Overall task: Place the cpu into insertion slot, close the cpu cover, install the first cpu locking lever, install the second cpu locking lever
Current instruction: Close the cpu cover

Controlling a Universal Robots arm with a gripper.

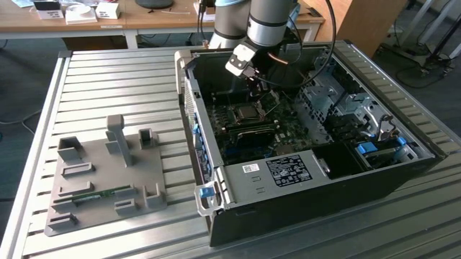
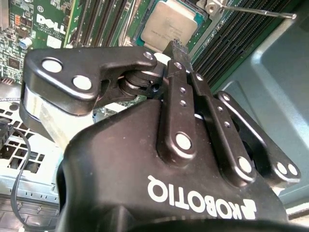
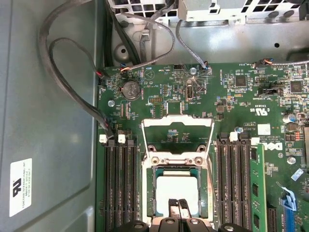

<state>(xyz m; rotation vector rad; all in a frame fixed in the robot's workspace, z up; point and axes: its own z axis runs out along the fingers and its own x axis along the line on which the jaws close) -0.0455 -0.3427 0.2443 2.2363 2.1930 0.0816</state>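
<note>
First wrist view: the cpu (image 3: 176, 189) lies seated in the insertion slot (image 3: 205, 193), with the gripper (image 3: 178, 210) pinched closed on nothing, tips right over it — placing looks done. The cpu cover (image 3: 177, 121) stands open — swinging it down likely calls for lifting clear first.

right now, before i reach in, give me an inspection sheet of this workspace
surface: slatted metal table, bearing an open black computer case.
job's things: silvery square cpu lies in the dark metal-rimmed insertion slot; silvery frame cpu cover stands open, hinged back.
clutter: grey moulded fixture tray holding a green memory stick.
hand: black hand shut, tips just over the cpu; contact cannot be told.
cables: grey cables loop inside the case beside the green motherboard.
surroundings: wooden desk with white boxes beyond the table.
</note>
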